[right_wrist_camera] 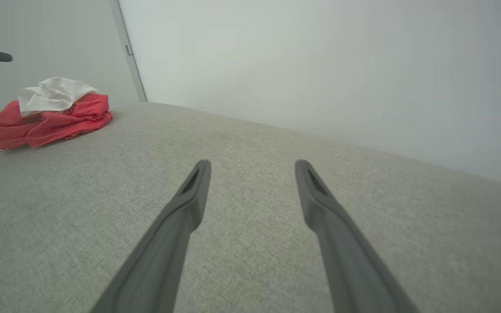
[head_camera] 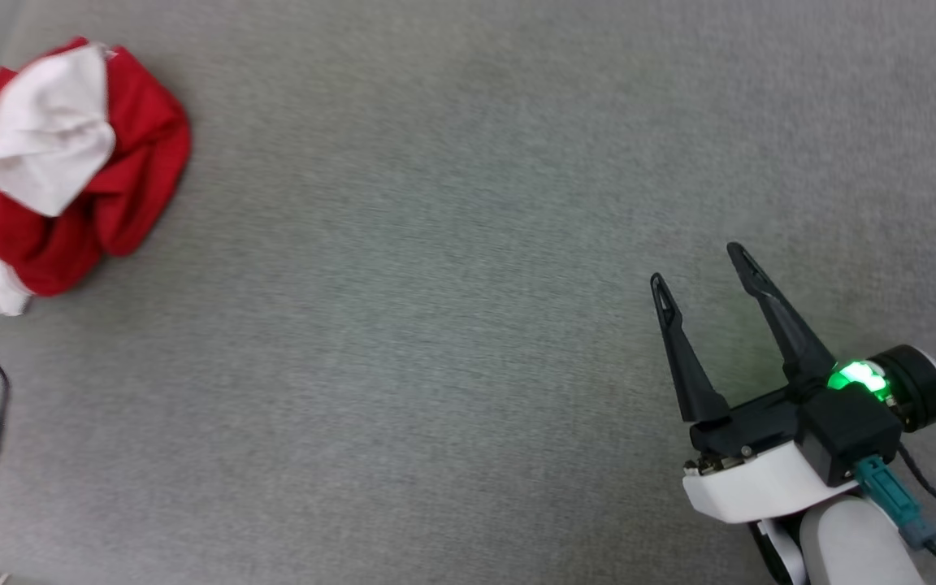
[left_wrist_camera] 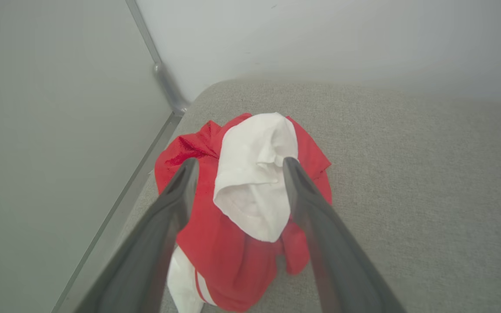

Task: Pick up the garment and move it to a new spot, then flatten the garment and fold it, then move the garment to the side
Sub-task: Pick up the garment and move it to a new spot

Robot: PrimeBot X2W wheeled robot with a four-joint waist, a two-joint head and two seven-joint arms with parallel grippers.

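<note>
the crumpled red jersey t-shirt with white sleeves [head_camera: 123, 183] lies bunched in the far left corner of the grey cloth-covered bench [head_camera: 435, 325]. pickup step: the left tool [left_wrist_camera: 237, 167] hangs over it, spread wide and empty. the right tool [head_camera: 697, 264], also wide and empty, is well apart. next, likely: lower and pinch a fold.

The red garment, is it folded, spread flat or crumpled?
Crumpled. The garment lies in a bunched heap on the grey surface, a white part rumpled on top of red folds; no neat edge shows.
</note>
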